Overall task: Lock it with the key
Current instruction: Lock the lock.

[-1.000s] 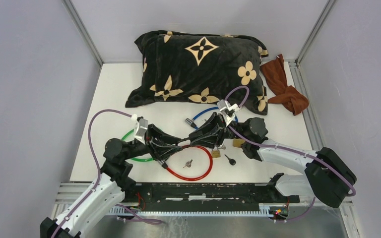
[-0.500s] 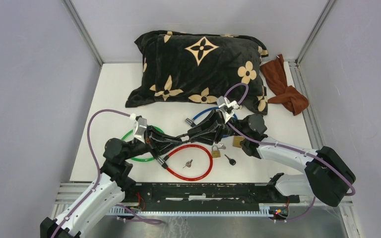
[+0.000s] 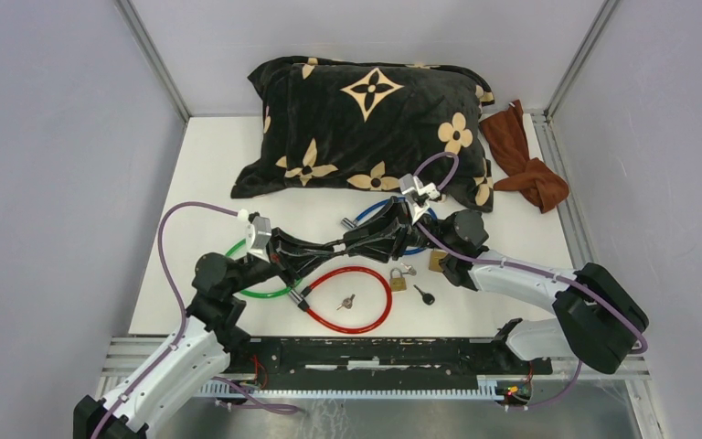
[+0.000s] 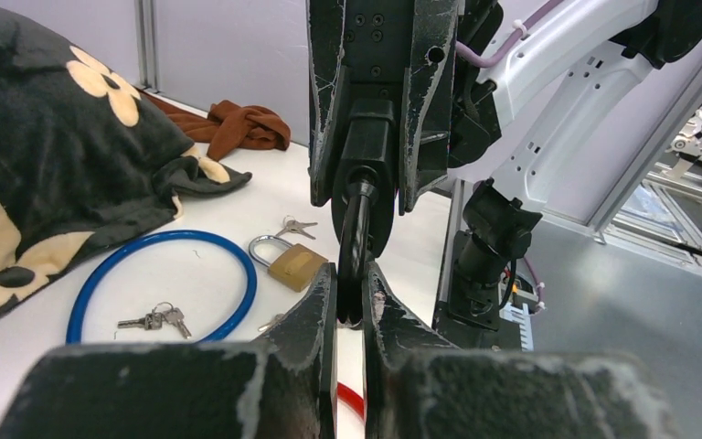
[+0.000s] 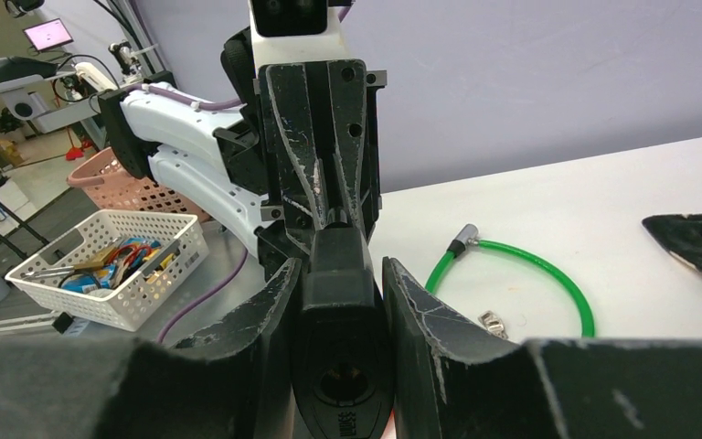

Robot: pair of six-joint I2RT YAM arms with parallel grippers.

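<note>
Two grippers are facing tip to tip. My left gripper [image 4: 349, 274] is pinching the black key [image 4: 354, 233], jaws nearly shut on it. Straight ahead of its tips, my right gripper [image 5: 340, 265], half open, is clasping the lock [image 5: 340, 302], whose end the key is touching.

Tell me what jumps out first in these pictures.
The two arms meet nose to nose mid-table: the right claw grips a black lock body while the left claw pinches the thin black key in it. Behind them lies a big flowered black pillow; a red cable loop lies nearer.
</note>
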